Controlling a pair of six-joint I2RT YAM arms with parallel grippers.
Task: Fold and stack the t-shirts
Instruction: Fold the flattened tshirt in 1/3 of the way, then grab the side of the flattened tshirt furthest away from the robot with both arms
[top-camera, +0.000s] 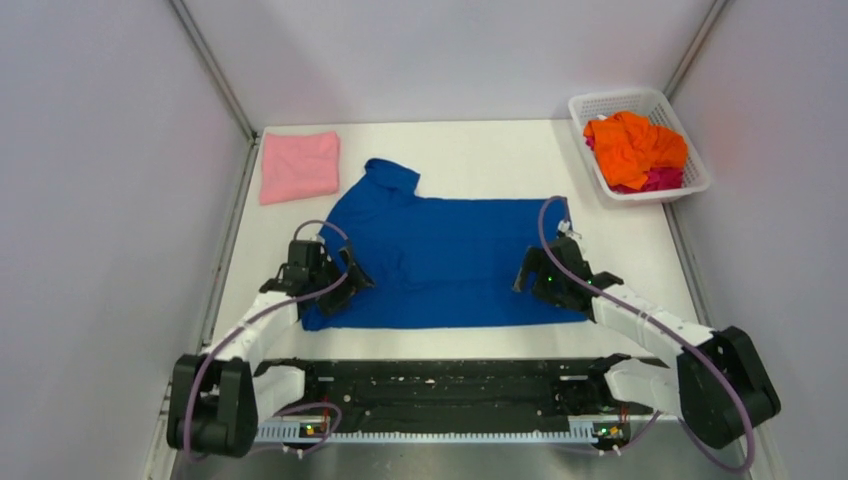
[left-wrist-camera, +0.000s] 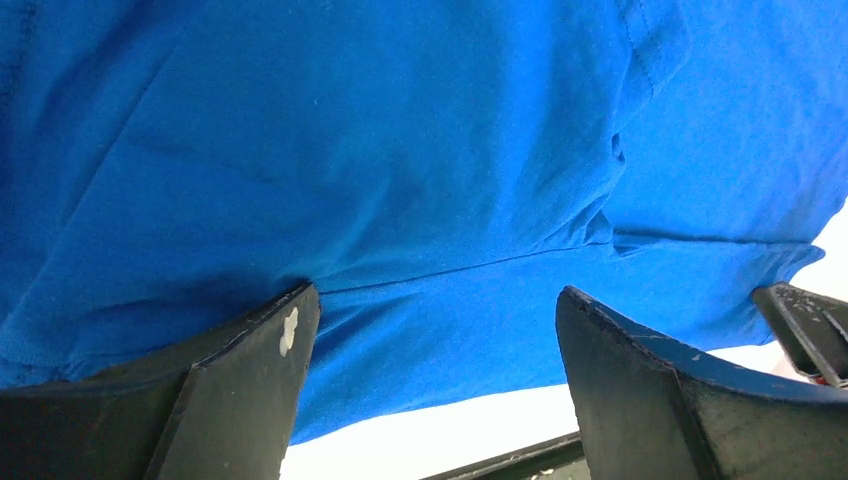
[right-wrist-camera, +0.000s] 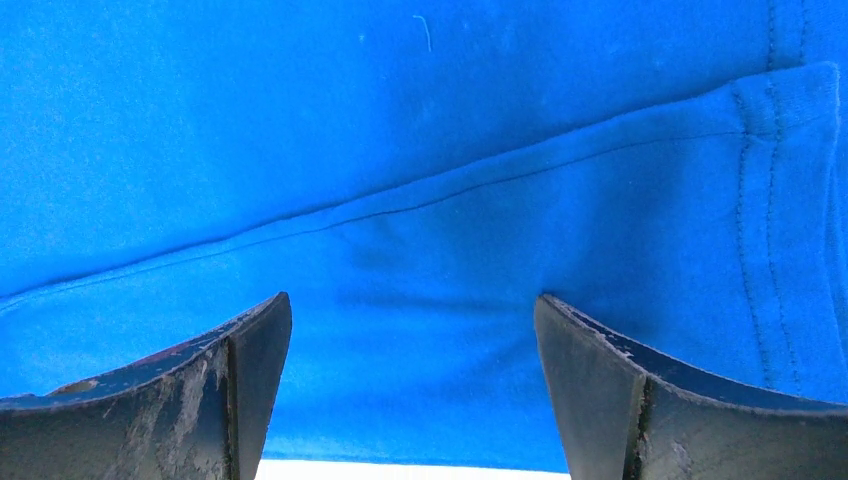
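Observation:
A royal-blue t-shirt (top-camera: 445, 258) lies spread flat in the middle of the table, one sleeve pointing to the far left; no print shows. A folded pink t-shirt (top-camera: 298, 165) lies at the far left. Orange (top-camera: 634, 143) and magenta (top-camera: 665, 179) t-shirts are bunched in the basket. My left gripper (top-camera: 340, 285) is open, fingertips pressed on the blue shirt's near-left part (left-wrist-camera: 430, 300). My right gripper (top-camera: 530, 272) is open, fingertips down on the shirt's near-right edge by the hem (right-wrist-camera: 410, 310). Neither holds cloth.
A white plastic mesh basket (top-camera: 600, 185) stands at the far right corner. White walls close the table on the left, back and right. A black rail (top-camera: 440, 390) runs along the near edge between the arm bases.

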